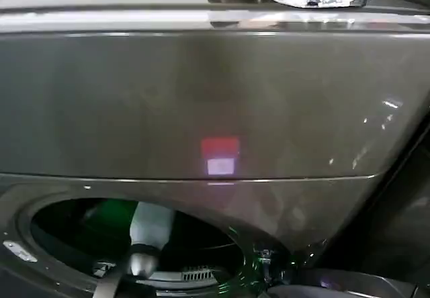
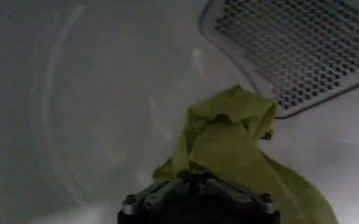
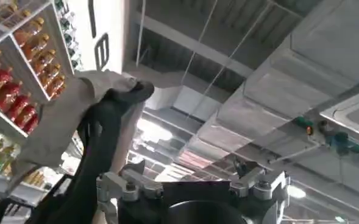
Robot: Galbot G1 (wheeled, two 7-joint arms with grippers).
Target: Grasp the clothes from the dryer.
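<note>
Left end effector is inside the drum, clamped on the small yellow-green bundle of wrinkly soft fabric — the cloth bunches up right out of the fingertips and drapes down one side of the wrist. Most of the bundle looks lifted off the pale drum wall, though I can't tell whether the trailing tail is touching metal. Just beyond the cloth sits the perforated grey vent panel, apart from it.

From the head view, the left arm reaches in through the round porthole of the large dark bronze-grey metal front-loading dryer; the drum interior reads dark with a green glow.

Right end effector is parked well clear, pointing up at the ceiling ducting, fingers spread, nothing between them. Shelves of bottled drinks off to one side.

Step in hand, as I read it: grasp made, extraction not yet done.

Next move calls for:
- hold the clamp firm — the fabric is thin and could slip
- retract straight back along the entry line through the porthole
- keep wrist and hanging tail off the door rim so the cloth doesn't snag or get pulled out of the grip
</note>
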